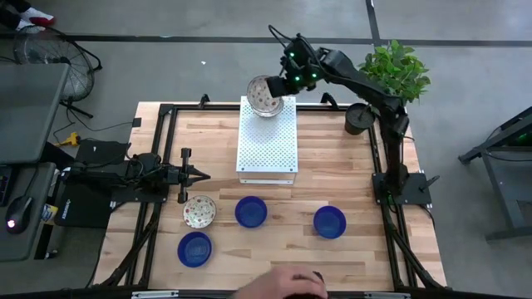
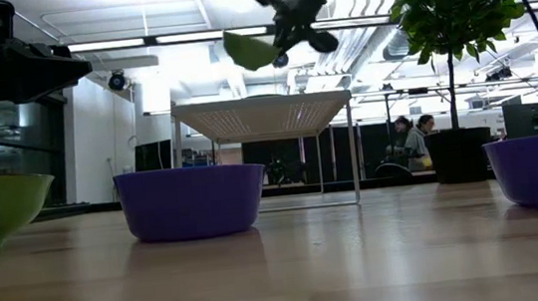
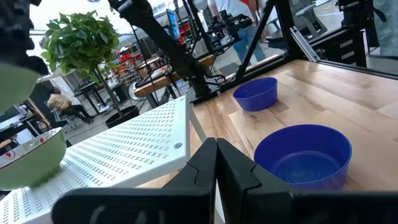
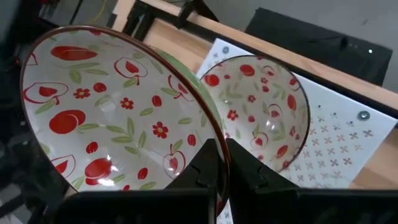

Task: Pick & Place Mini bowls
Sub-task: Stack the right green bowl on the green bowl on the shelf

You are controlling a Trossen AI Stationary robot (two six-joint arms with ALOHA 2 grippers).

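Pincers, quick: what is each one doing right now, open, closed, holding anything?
Left pincer: closed, empty, well above the table.
Right pincer: closed on the rim of a patterned bowl, held above the white rack.

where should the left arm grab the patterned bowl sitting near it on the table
By the rim. The patterned bowl sits upright and open, alone on the wood, its round wall too wide to span. Come from straight above, one jaw inside and one outside, on the edge facing the left gripper, away from the blue bowl.
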